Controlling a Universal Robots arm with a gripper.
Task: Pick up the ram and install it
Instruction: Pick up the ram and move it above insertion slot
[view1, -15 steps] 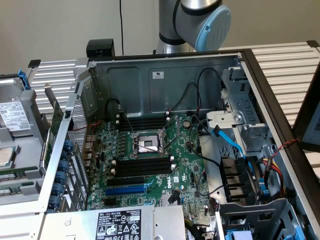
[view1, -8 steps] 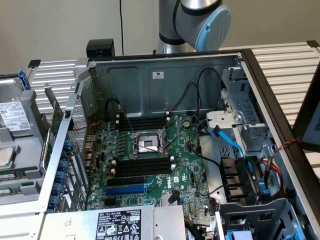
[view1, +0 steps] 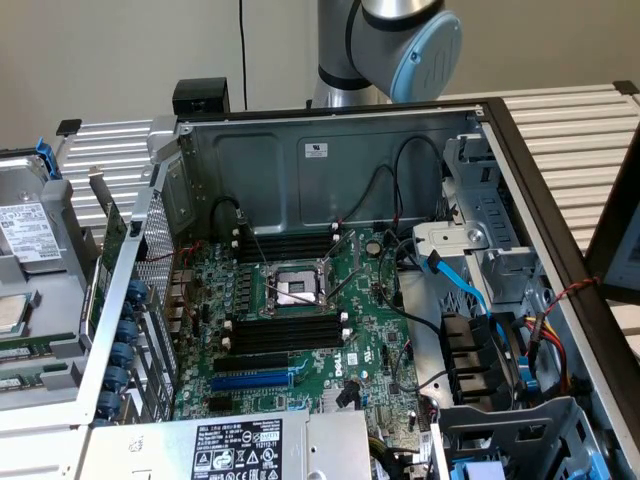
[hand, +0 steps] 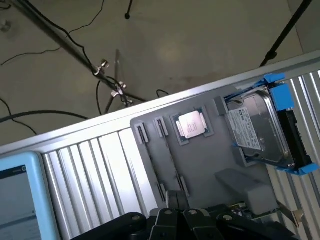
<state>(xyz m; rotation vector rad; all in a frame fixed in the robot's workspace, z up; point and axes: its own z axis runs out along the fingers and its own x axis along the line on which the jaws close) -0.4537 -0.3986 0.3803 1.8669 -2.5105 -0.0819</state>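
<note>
My gripper (hand: 176, 198) is shut with nothing between its fingers, and it hangs over a grey parts tray (hand: 210, 155) on a slatted table. Just beyond the fingertips, two pairs of grey end holders (hand: 161, 127) stand on the tray. A thin dark line runs between each pair. I cannot tell whether either line is the ram. In the exterior view the open computer case shows its motherboard with long black memory slots (view1: 285, 331) and a second bank (view1: 285, 246) on either side of the processor socket (view1: 297, 288).
The tray also carries a loose processor (hand: 190, 124) and a hard drive (hand: 252, 127) in a blue bracket. Inside the case are a blue expansion slot (view1: 250, 381), black cables, a blue cable (view1: 462, 280) and a drive cage. The arm's elbow (view1: 400, 45) rises behind the case.
</note>
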